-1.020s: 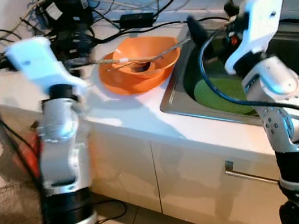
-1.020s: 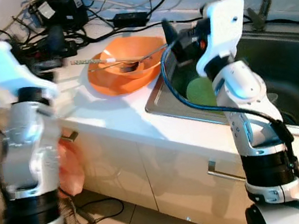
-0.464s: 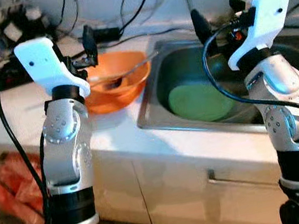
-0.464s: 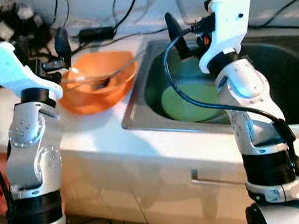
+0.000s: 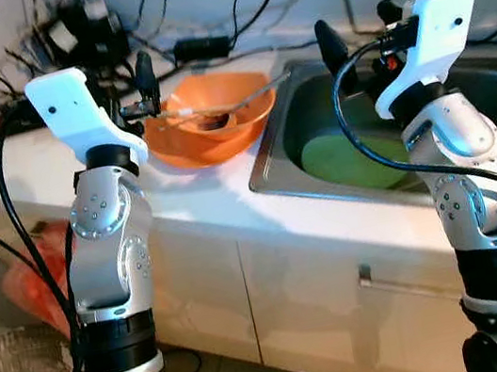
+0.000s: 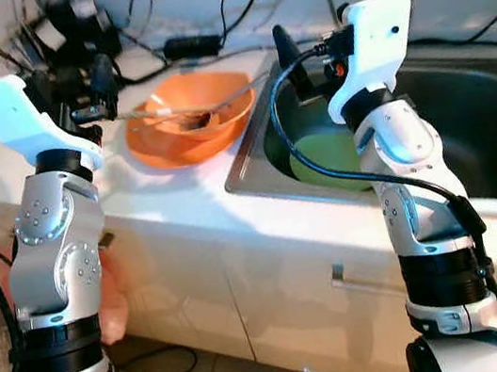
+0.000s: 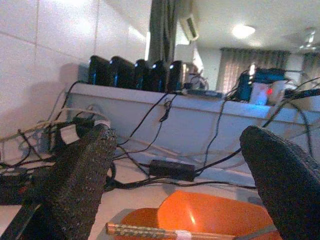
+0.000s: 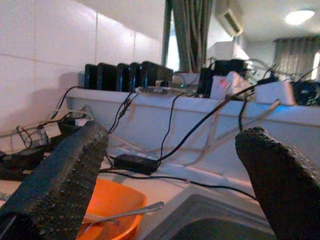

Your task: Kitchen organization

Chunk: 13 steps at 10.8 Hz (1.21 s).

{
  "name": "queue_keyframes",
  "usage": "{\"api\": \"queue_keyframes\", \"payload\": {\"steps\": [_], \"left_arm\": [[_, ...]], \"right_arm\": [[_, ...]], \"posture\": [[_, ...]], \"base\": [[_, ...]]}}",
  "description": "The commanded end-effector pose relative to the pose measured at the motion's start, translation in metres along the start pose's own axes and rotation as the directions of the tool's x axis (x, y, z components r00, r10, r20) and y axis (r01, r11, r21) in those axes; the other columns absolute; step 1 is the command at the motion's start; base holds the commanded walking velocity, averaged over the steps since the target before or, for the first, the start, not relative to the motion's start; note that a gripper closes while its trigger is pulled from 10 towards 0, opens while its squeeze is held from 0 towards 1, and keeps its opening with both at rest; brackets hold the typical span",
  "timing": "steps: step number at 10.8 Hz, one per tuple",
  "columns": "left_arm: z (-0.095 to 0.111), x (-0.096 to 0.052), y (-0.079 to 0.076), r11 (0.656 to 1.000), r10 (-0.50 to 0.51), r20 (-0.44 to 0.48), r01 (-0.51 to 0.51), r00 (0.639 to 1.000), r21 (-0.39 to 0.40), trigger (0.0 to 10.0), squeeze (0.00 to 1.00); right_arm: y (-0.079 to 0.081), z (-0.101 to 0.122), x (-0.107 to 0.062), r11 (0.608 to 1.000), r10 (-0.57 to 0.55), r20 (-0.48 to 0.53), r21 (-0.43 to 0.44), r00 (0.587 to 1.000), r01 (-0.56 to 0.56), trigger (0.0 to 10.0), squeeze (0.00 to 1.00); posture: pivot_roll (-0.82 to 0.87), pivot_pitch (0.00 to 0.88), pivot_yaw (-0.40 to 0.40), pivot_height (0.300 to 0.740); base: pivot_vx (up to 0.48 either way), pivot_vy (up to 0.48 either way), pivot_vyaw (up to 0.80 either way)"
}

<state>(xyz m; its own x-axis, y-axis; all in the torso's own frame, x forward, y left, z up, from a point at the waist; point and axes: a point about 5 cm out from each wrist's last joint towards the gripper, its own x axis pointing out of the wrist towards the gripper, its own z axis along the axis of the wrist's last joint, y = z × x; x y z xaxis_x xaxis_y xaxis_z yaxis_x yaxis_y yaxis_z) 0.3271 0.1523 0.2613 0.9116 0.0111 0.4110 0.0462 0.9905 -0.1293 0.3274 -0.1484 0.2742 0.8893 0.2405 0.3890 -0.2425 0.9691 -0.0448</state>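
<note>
Orange bowl (image 5: 215,127) on a white counter (image 5: 203,198), left of the steel-grey sink (image 5: 273,158). Silvery spoon (image 5: 248,97) and pale tan chopsticks (image 7: 165,232) with a white band across that bowl. Green plate (image 5: 349,161) down in the sink. Black cables (image 5: 235,50) and a black adapter (image 7: 172,169) behind the bowl, against white wall tiles (image 7: 50,55). Cream cabinet doors (image 5: 296,297) below the sink. Reddish-orange bag (image 5: 41,287) low, left of the cabinets.

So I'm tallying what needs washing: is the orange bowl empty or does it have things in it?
Not empty: the orange bowl holds a spoon and chopsticks rest across its rim.
</note>
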Motion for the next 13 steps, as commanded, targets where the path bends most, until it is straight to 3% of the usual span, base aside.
{"api": "queue_keyframes", "payload": {"steps": [1,3,10,13], "left_arm": [[-0.0005,0.0033,0.0018,1.000,0.012,-0.015,-0.012,1.000,-0.001,10.0,0.00],[-0.0027,0.0025,0.0019,1.000,0.017,-0.029,-0.017,0.999,-0.007,10.0,0.00],[-0.0071,0.0003,0.0025,1.000,-0.001,-0.043,0.001,0.999,0.004,10.0,0.00],[-0.0063,0.0012,0.0051,1.000,0.006,-0.040,-0.005,0.999,0.007,10.0,0.00]], "right_arm": [[-0.0001,0.0037,0.0019,1.000,-0.007,0.018,-0.013,1.000,0.007,10.0,0.00],[-0.0007,0.0039,0.0015,1.000,-0.010,0.018,-0.014,1.000,0.011,10.0,0.00],[-0.0030,0.0023,0.0004,0.999,-0.027,0.011,-0.027,1.000,0.027,10.0,0.00],[-0.0033,0.0029,0.0005,0.999,-0.025,0.012,-0.031,1.000,0.026,10.0,0.00]], "posture": [[0.03,0.025,0.041,0.740],[0.03,0.027,0.042,0.740],[0.03,0.037,0.037,0.740],[0.03,0.037,0.037,0.740]], "base": [[0.000,0.337,0.00],[0.000,0.337,0.00],[0.000,0.000,0.00],[0.277,0.000,0.00]]}}
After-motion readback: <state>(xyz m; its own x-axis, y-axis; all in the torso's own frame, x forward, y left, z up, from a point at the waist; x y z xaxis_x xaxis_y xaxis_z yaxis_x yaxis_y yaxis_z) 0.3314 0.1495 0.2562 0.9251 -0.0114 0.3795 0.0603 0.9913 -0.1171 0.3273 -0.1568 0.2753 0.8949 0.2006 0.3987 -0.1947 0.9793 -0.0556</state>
